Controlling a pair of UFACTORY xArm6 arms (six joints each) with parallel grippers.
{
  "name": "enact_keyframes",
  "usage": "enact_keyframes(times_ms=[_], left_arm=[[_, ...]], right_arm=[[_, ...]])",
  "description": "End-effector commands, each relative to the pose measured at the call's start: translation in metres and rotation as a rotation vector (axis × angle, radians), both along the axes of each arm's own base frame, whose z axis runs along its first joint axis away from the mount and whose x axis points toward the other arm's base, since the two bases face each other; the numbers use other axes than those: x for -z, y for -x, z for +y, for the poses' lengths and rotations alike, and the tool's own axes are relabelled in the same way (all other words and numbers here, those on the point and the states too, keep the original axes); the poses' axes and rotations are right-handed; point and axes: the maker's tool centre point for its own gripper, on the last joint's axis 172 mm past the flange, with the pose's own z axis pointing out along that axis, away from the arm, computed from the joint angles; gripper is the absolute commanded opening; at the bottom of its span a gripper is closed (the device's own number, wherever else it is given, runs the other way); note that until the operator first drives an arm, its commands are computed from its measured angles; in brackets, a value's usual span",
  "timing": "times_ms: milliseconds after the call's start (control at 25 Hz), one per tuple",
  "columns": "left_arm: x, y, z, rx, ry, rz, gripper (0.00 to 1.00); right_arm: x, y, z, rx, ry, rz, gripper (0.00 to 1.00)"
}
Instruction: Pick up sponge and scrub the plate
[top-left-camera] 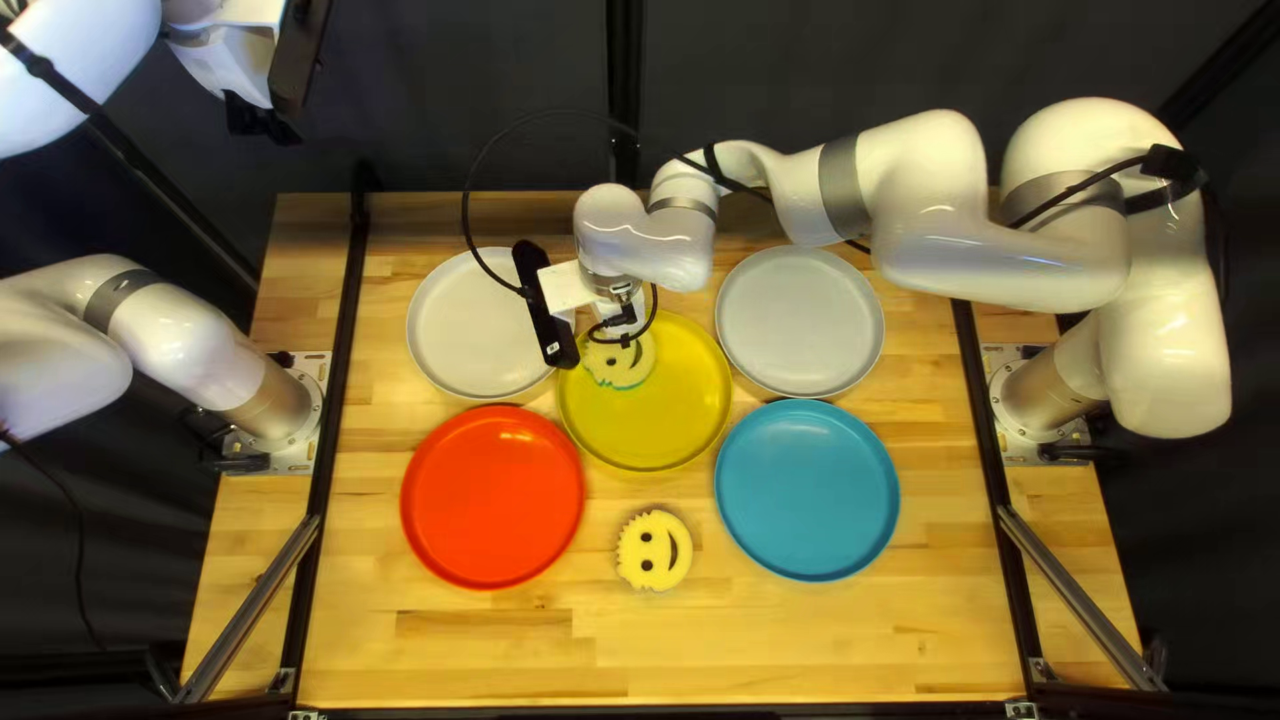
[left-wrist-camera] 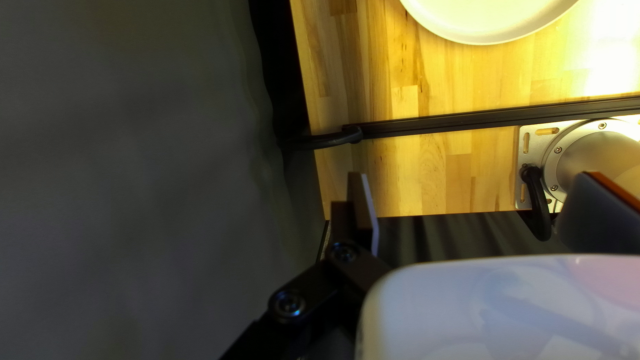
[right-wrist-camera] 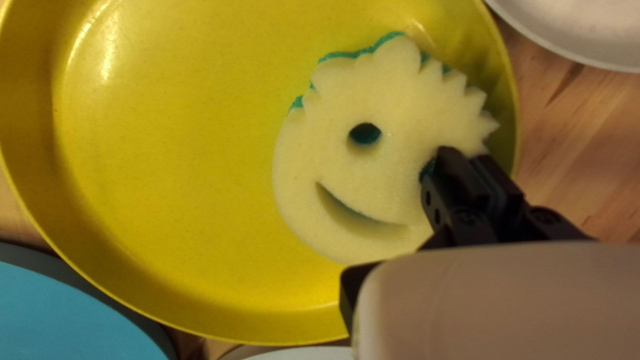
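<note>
My right gripper (top-left-camera: 619, 315) is over the far-left part of the yellow plate (top-left-camera: 667, 416), above a pale yellow smiley sponge (top-left-camera: 627, 367) with a teal underside. In the right wrist view, the closed fingers of that gripper (right-wrist-camera: 467, 157) meet over one eye of the sponge (right-wrist-camera: 353, 160), which lies flat against the side of the yellow plate (right-wrist-camera: 167, 167); their exact contact is hidden. My left gripper (top-left-camera: 262, 118) is raised beyond the table's far left corner; in its wrist view the gripper (left-wrist-camera: 475, 179) has widely parted fingers and nothing between them.
A second smiley sponge (top-left-camera: 655, 550) rests on the wooden table between a red plate (top-left-camera: 494, 496) and a blue plate (top-left-camera: 807, 490). Two pale plates, one left (top-left-camera: 474, 327) and one right (top-left-camera: 800, 322), flank the yellow one. Black rails (top-left-camera: 338, 400) run along the table's sides.
</note>
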Motion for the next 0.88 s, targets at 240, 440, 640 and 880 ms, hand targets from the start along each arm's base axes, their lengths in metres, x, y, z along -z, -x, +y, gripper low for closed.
enact_keyframes(times_ms=[240, 440, 640, 880], left_arm=[[0.0, 0.0, 0.0, 0.0, 0.0, 0.0, 1.0], [0.0, 0.0, 0.0, 0.0, 0.0, 0.0, 1.0], [0.0, 0.0, 0.0, 0.0, 0.0, 0.0, 1.0], [0.0, 0.0, 0.0, 0.0, 0.0, 0.0, 1.0]], right_arm=[[0.0, 0.01, 0.041, -0.026, 0.033, -0.017, 0.0], [0.001, 0.013, 0.028, -0.028, 0.035, -0.011, 0.0], [-0.001, 0.017, -0.009, -0.005, 0.023, -0.003, 0.0], [0.001, 0.021, -0.045, 0.022, -0.001, -0.002, 0.0]])
